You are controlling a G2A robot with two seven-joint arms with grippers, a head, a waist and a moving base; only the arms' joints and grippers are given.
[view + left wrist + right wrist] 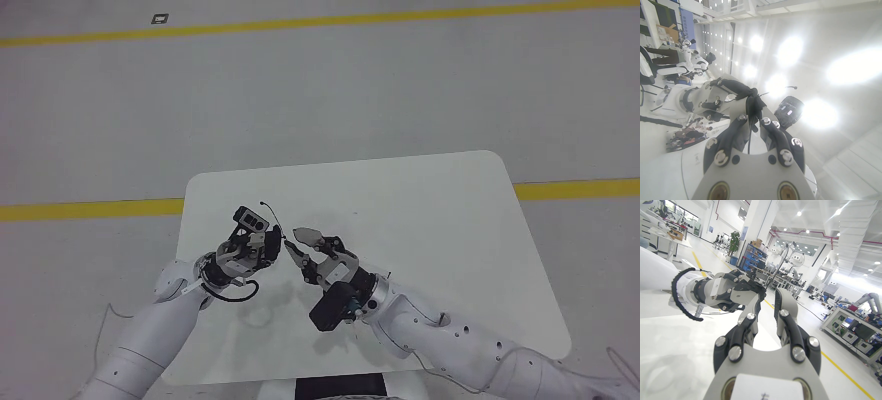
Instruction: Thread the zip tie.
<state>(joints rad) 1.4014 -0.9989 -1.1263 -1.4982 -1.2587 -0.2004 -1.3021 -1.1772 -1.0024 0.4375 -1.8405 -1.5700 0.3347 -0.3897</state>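
Over the near left part of the white table, my two grippers meet tip to tip. My left gripper is shut on the thin black zip tie. The tie's free strap arcs up and away from the dark fingertips, and its other end hangs down between the fingers. My right gripper is open. One of its ribbed fingers lies against the left gripper's tips. The other finger stands apart on the far side of the strap.
The table top around the grippers is bare white, with its near edge close below the arms. A black cable loops off the left wrist. Yellow floor lines run beyond the table.
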